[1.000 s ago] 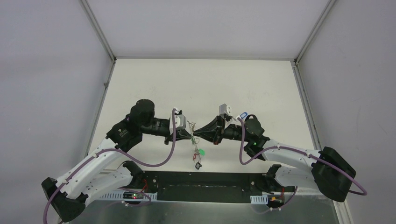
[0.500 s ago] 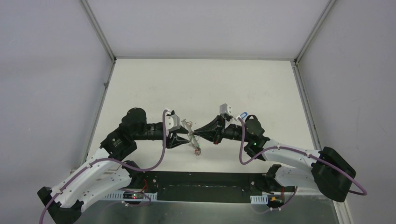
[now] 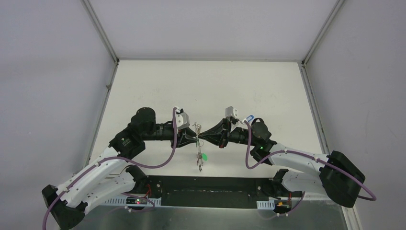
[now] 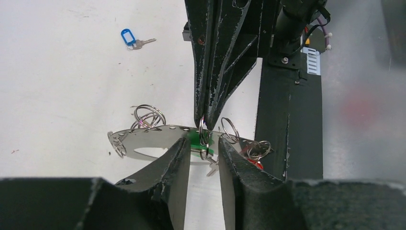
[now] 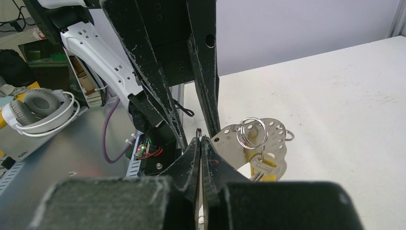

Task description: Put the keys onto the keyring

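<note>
Two end effectors meet above the table [image 3: 215, 86], the right end effector [image 5: 200, 141] pinched tight on the keyring [image 4: 153, 134], the left end effector [image 4: 202, 142] narrowly parted around that grip; a sideways tug from the left could wrench keyring and dangling keys [image 5: 261, 165] loose.

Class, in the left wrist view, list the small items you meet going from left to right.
Blue-tagged key → paired small rings → green tag → red tag. The keyring spans the last three, so it is left out.

White table [image 3: 210, 86]; grey-white headphones [image 5: 37, 101] off its edge.
</note>
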Motion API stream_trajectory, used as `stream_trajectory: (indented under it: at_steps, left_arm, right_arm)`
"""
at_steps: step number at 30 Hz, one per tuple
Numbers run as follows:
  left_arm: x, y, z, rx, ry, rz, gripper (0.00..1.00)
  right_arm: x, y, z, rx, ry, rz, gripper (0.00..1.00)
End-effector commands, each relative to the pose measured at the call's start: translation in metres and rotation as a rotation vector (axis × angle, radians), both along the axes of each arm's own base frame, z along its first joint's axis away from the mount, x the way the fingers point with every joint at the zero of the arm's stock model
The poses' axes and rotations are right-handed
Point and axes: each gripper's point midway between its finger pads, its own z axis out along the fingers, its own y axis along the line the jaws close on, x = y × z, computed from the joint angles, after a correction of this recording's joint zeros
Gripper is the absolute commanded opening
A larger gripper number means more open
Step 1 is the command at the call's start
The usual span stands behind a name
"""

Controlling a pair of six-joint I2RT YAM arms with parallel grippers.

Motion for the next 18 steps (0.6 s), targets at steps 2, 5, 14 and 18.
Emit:
stream_trajectory:
  at_steps: [2,5,14,18]
  left_arm:
    - [0.0012,-0.0053,0.0173,-0.057,-0.037,-0.008,0.23]
    - [0.0001,-0.0059,0.0187,-0.064,-0.035,-0.013,0.19]
    - [-0.0015,-0.0069,0.0187,-0.055,-0.034,-0.029,0.00]
    - [0.0019,-0.0006,0.0252,-0.007,-0.044,0.001,0.00]
  right_arm:
    - [-0.0021,-0.0052,0.0353,0.105,-0.065,-0.010,0.00]
    - [-0.0015,-0.0047,0.0340,0.102,-0.061,-0.012,0.00]
    - [-0.0019,-0.0053,0.0347,0.104,-0.065,-0.012,0.00]
    - [-0.0017,-0.0102,0.0337,0.091,-0.081,-0.033,0.33]
